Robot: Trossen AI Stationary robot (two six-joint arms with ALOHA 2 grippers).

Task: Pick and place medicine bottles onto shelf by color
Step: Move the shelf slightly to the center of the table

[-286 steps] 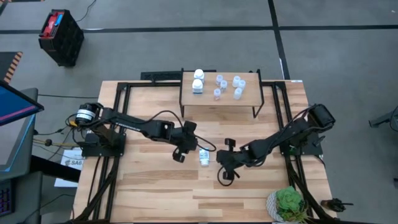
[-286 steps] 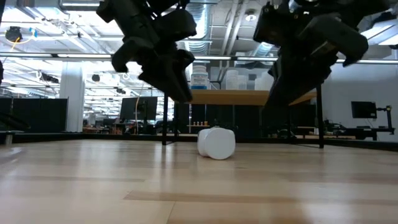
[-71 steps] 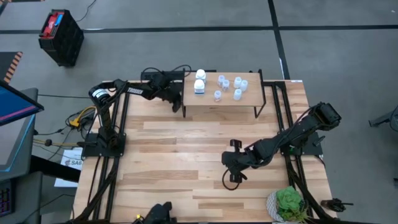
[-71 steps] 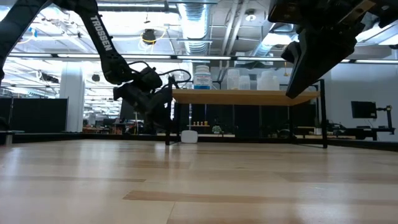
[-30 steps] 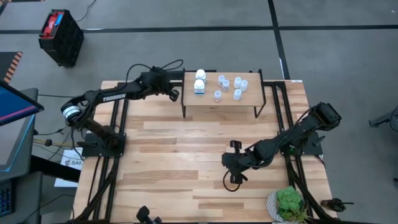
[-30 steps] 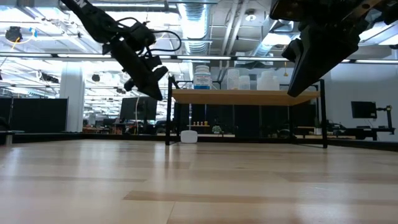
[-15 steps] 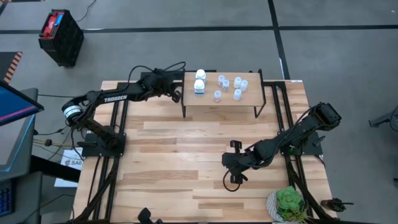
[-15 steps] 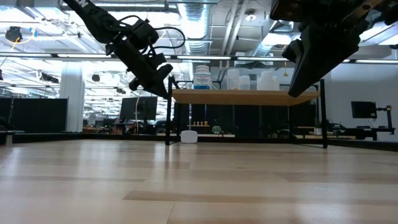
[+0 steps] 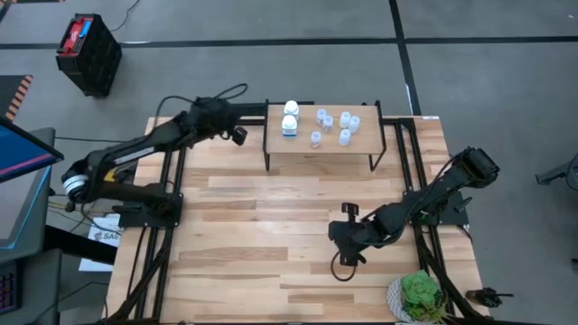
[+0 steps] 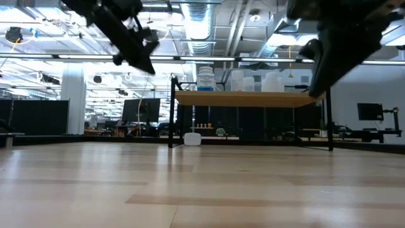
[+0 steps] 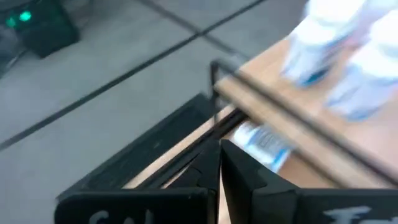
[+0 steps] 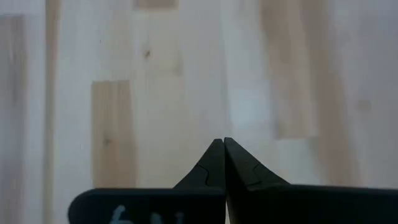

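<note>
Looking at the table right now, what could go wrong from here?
One white bottle lies on the table under the shelf, not on it, so the sort looks incomplete. Reaching for it, the left gripper might hit the shelf's legs. On top, the small bottles stand close and could topple.

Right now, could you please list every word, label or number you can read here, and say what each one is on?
None can be read.
White bottle on the shelf: blue-banded label, print too small.
Bottle lying under the shelf: blue label, blurred.
White paper by the left arm's base: dark print, too small.
</note>
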